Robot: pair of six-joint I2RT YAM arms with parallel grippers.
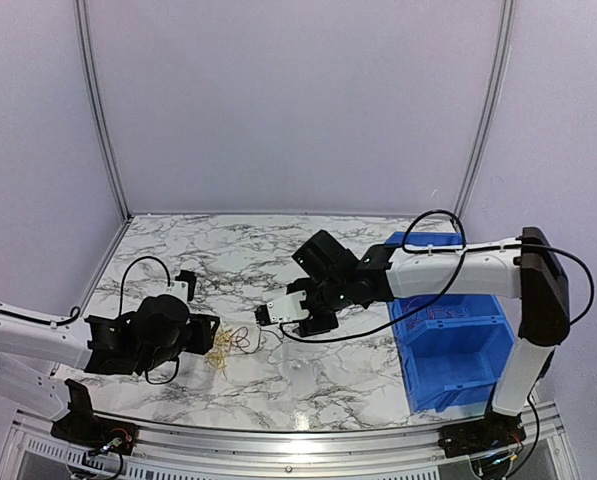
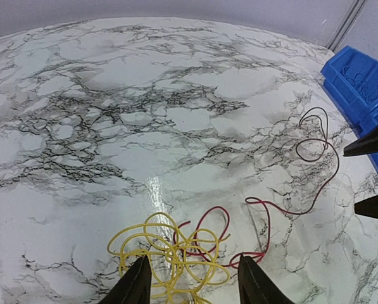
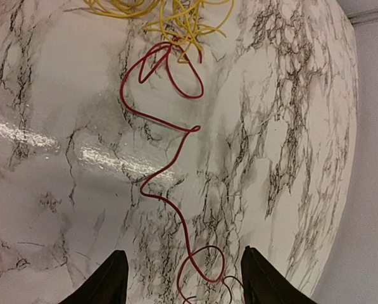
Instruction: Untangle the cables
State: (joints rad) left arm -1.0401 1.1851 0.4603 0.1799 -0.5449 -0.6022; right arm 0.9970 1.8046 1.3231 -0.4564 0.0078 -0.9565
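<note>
The cables lie loose on the marble table (image 1: 228,250). A yellow tangle (image 2: 170,253) sits right between my left gripper's open fingers (image 2: 136,285), ungripped as far as I can see. A red cable (image 2: 331,183) is hooked through it and snakes away to a darker loop (image 2: 312,136). My left gripper (image 2: 195,288) hovers low over the yellow tangle (image 1: 218,357). In the right wrist view the red cable (image 3: 170,158) runs down from the yellow tangle (image 3: 176,16) and curls between the spread fingers of my right gripper (image 3: 185,285), which holds nothing. From above, the right gripper (image 1: 262,316) points at the red cable (image 1: 244,338).
A blue bin (image 1: 418,370) stands at the right of the table, under the right arm; its corner shows as the blue bin (image 2: 359,82) in the left wrist view. A small black and white piece (image 1: 185,285) is part of the left gripper (image 1: 210,335).
</note>
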